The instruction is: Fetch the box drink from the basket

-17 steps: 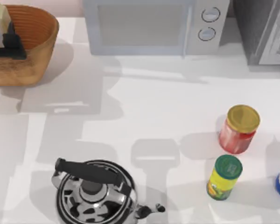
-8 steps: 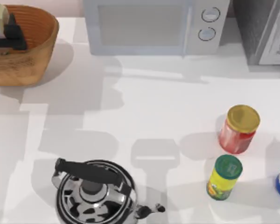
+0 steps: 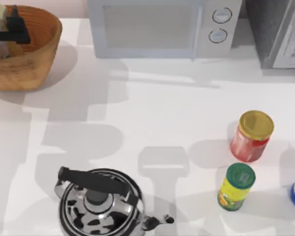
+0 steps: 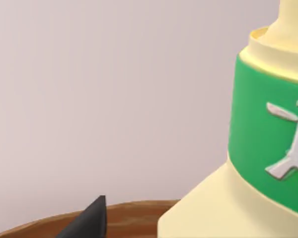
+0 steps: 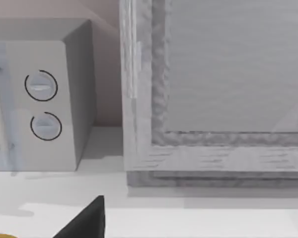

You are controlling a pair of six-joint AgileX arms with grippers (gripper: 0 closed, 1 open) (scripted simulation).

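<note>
Bottle (image 4: 268, 148) is held by the left gripper (image 3: 5, 32), closed on its body above the basket (image 3: 37, 54) at the table's far left, clear of the rim for withdrawal

Far side of the white surface (image 3: 152, 113) has a microwave (image 3: 162, 27). Near left sits a shiny kettle (image 3: 98, 204) with a black handle. On the right, a red jar (image 3: 252, 136) with gold lid, just beside a yellow jar (image 3: 236, 187) with green lid.
</note>
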